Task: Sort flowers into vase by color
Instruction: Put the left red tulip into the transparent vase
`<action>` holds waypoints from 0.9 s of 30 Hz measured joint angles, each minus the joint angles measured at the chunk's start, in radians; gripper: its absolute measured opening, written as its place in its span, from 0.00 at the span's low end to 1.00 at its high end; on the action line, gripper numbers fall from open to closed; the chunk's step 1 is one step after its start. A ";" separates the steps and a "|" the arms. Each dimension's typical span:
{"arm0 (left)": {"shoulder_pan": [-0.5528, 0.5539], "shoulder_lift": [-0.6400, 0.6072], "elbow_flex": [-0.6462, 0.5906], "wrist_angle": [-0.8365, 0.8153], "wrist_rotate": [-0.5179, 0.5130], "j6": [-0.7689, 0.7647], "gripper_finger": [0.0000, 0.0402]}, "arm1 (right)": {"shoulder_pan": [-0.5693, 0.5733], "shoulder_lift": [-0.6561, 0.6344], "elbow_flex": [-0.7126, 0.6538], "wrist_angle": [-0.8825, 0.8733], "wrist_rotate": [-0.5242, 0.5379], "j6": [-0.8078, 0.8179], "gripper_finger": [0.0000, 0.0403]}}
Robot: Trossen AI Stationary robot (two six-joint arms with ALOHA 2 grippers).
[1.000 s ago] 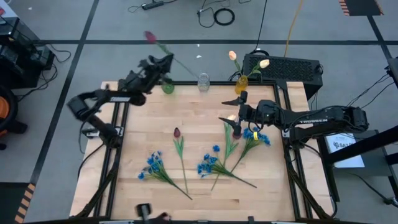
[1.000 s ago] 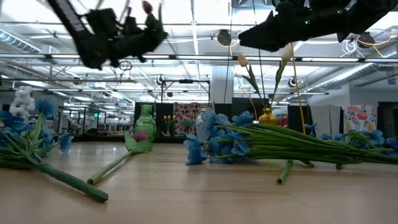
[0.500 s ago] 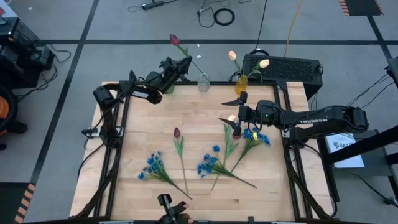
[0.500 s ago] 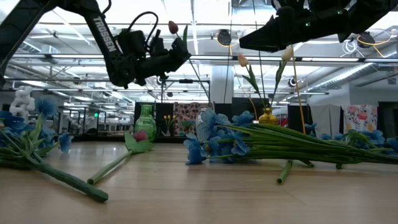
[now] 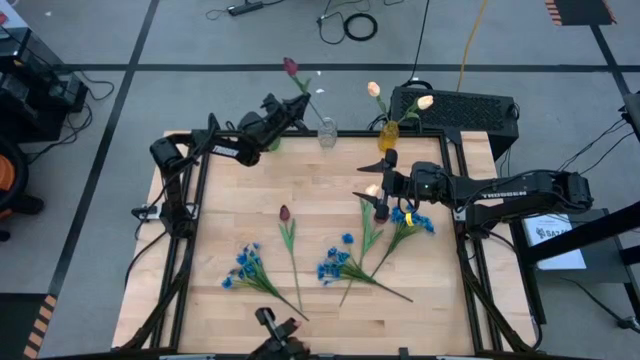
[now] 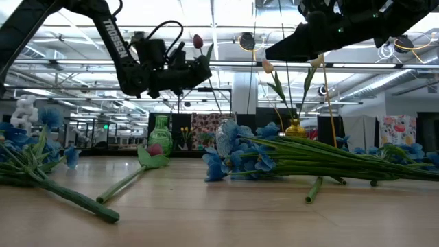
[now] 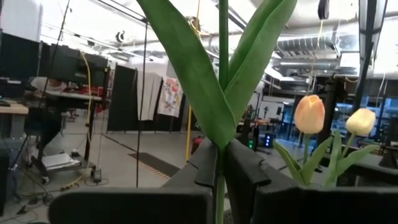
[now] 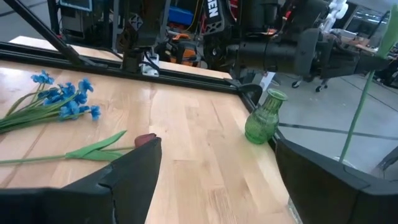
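While left jaws [image 5: 297, 103] pinch red tulip [image 5: 291, 67], right jaws [image 5: 377, 187] gape.

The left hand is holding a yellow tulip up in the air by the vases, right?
Not quite. The left hand is holding a dark red tulip, not a yellow one, up by the vases at the back of the table. The high view shows its red head. The two cream-yellow tulips already stand in the yellow vase.
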 joint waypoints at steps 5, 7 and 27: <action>-0.010 0.000 0.000 -0.016 0.000 0.001 0.05 | 0.000 0.000 0.000 0.001 0.000 0.000 0.77; -0.015 0.000 0.000 -0.032 0.000 0.000 0.05 | 0.000 0.000 0.000 0.003 0.000 0.000 0.77; -0.066 -0.001 0.000 -0.147 -0.041 0.020 0.15 | 0.000 0.000 0.000 0.013 0.000 0.000 0.77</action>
